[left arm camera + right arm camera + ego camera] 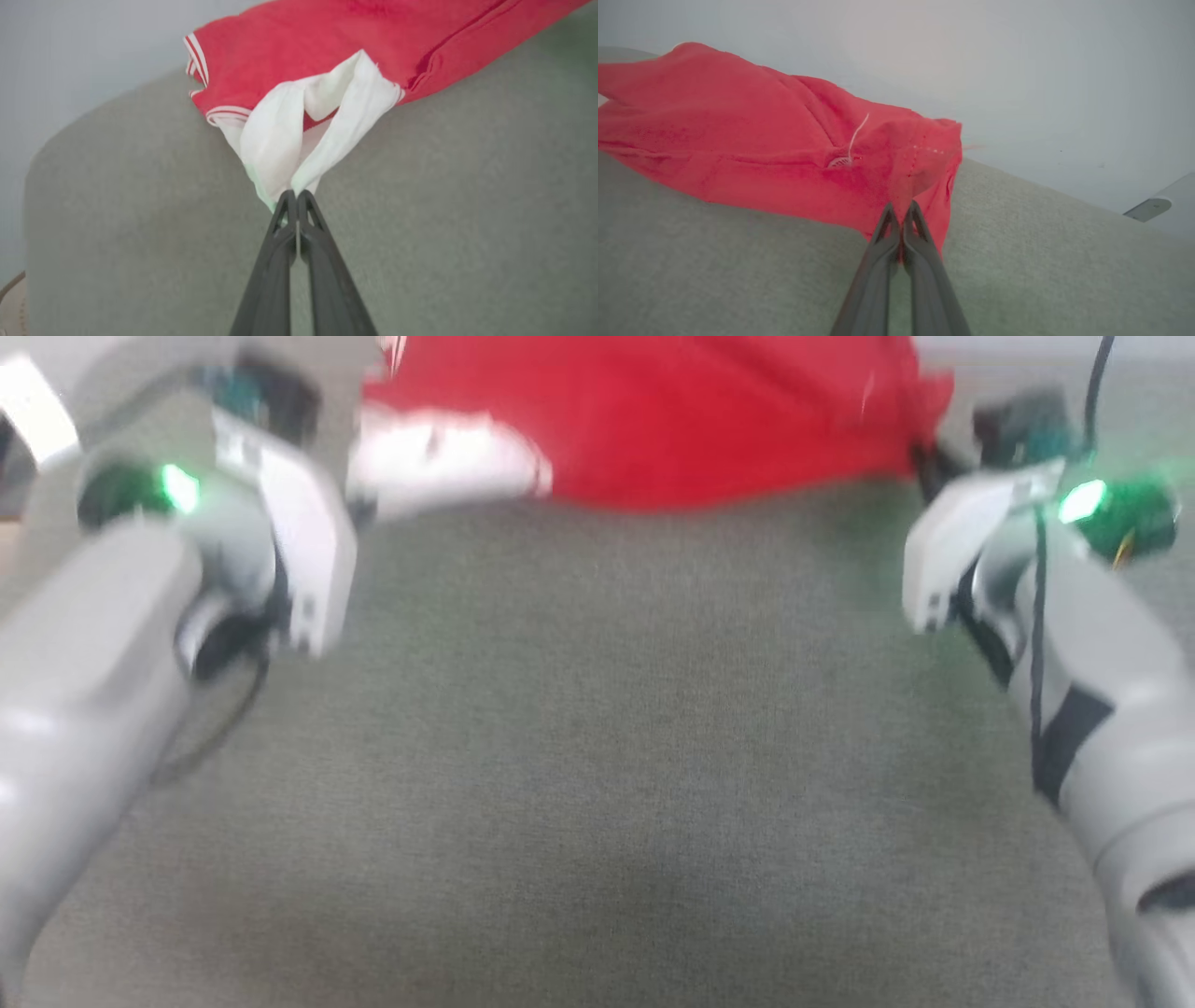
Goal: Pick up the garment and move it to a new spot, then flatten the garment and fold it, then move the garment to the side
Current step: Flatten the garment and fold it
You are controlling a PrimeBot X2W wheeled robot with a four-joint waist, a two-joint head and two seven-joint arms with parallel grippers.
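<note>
"Left gripper (297,195) pinches the white sleeve (280,140), right gripper (902,207) a red corner — the red-and-white jersey shirt (672,420) spans my grey cloth-covered bench's (597,756) far end."
"Which step?"
"Relocating, I judge — next, lay it down and let go."

A grey-green fabric-covered surface (597,756) with a rounded corner lies beneath a red jersey (672,420), white-sleeved, held up by both grippers over its far edge.

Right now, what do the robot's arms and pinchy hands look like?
The left arm and right arm are chunky and pale grey. A green light glows at each wrist, and a thin black cable runs along the right arm. The left gripper and right gripper each have two long, dark, pointy fingers.
</note>
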